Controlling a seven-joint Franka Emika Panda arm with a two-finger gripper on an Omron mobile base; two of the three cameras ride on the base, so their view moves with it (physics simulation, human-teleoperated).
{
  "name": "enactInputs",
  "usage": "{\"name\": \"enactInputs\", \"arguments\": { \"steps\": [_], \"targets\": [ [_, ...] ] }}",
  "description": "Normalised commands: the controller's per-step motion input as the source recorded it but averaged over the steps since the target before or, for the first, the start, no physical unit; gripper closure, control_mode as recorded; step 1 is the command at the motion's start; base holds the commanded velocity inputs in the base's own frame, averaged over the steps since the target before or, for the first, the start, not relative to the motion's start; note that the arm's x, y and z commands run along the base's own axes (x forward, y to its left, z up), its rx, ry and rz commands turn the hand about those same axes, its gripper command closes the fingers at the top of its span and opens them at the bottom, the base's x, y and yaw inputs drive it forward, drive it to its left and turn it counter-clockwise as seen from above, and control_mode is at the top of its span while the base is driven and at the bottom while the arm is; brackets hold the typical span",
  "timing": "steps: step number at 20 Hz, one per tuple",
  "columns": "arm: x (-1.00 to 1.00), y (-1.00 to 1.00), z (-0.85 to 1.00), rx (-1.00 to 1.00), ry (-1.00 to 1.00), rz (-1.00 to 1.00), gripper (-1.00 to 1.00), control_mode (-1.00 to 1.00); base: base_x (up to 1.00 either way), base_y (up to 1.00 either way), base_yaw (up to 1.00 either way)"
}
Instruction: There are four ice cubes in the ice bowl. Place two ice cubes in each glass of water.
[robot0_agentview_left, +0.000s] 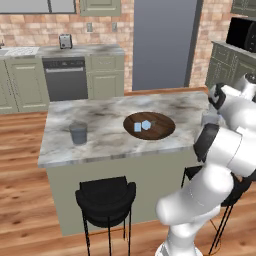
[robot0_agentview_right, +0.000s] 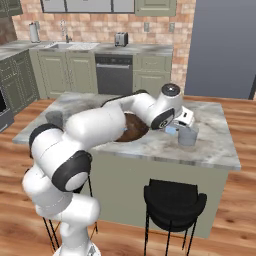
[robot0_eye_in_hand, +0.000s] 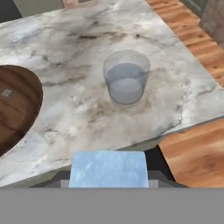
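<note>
My gripper (robot0_eye_in_hand: 109, 180) is shut on one pale blue ice cube (robot0_eye_in_hand: 108, 167), held above the counter just short of the right glass of water (robot0_eye_in_hand: 126, 82). From the right base view the gripper (robot0_agentview_right: 175, 129) hangs beside that glass (robot0_agentview_right: 188, 136), left of its rim. The dark wooden ice bowl (robot0_agentview_left: 162, 131) lies mid-island with two ice cubes (robot0_agentview_left: 137, 127) (robot0_agentview_left: 146, 124) in it. The other glass (robot0_agentview_left: 78, 133) stands near the island's left end. My arm hides part of the bowl (robot0_agentview_right: 131, 135) in the right base view.
The marble island (robot0_agentview_left: 100, 145) has black stools (robot0_agentview_left: 106, 196) along its near side. Its right edge (robot0_eye_in_hand: 188, 118) drops to the wood floor just past the right glass. Cabinets and a dishwasher (robot0_agentview_left: 65, 77) line the back wall.
</note>
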Motion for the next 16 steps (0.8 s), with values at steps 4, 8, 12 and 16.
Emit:
{"name": "enactInputs", "arguments": {
  "steps": [4,8,12,16],
  "targets": [
    [0.14,-0.32,0.05,0.16,-0.01,-0.01,1.0,-1.0,0.0,0.0,0.0],
    [0.11,0.0,0.0,0.0,0.0,0.0,1.0,-1.0,0.0,0.0,0.0],
    [0.36,-0.02,-0.05,-0.02,0.0,0.0,1.0,-1.0,0.0,0.0,0.0],
    [0.6,-0.12,-0.02,-0.01,0.0,0.0,1.0,-1.0,0.0,0.0,0.0]
  ]
}}
